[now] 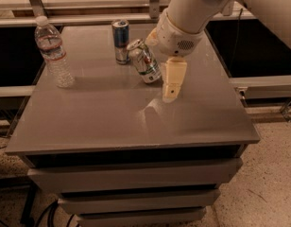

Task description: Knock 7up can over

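Gripper [170, 92] at centre, open, beside one tilted 7up can [145, 63]; one blue can [120, 41], one water bottle [53, 53] upper left.

I see a clear water bottle [53, 51] upright at the grey table's [89, 122] left, a slim blue-and-silver can [121, 41] upright near its back.
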Tool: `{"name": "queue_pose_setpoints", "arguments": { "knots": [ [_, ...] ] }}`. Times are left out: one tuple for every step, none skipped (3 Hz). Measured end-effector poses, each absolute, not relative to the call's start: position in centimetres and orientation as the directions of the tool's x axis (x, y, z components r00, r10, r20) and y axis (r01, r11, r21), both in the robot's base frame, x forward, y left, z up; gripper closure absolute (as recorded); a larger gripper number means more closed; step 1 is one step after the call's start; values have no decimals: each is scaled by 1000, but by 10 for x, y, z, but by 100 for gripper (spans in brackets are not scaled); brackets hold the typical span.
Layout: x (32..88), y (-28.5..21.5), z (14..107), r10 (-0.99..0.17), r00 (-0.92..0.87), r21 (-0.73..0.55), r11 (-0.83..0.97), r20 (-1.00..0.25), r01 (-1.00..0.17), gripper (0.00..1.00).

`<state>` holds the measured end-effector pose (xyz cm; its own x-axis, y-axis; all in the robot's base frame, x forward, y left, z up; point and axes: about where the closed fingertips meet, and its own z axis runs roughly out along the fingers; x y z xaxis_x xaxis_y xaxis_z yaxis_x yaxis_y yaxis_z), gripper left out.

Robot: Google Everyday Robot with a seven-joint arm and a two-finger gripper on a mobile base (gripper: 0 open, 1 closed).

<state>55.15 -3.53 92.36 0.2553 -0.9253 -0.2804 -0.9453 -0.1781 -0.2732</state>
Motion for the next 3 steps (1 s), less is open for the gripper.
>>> {"name": "queue_pose_setpoints", "arguments": {
  "knots": [
    [551,-18,925,-908,294,-266,-216,-299,-939,0],
    [552,2,919,-888,330,-247,-258,-320,-934,0],
    [556,5,915,-877,333,-231,-264,-347,-936,0]
  ]
}}
